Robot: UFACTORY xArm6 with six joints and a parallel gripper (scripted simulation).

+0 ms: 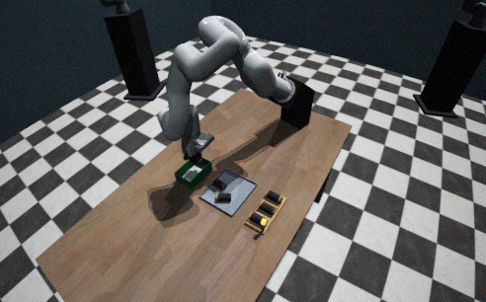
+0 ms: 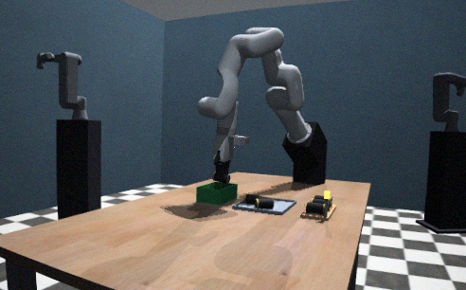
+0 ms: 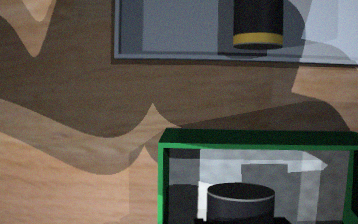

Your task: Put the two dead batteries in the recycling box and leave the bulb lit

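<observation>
One battery (image 3: pixel 240 201) within tool (image 2: pixel 221 178) grip

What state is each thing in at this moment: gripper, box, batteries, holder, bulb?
gripper: shut on a battery, low over the box mouth
green box: upright, level, open-topped
grey tray: two batteries lying loose in it
holder: three batteries seated
bulb: yellow; whether lit, cannot tell
</observation>
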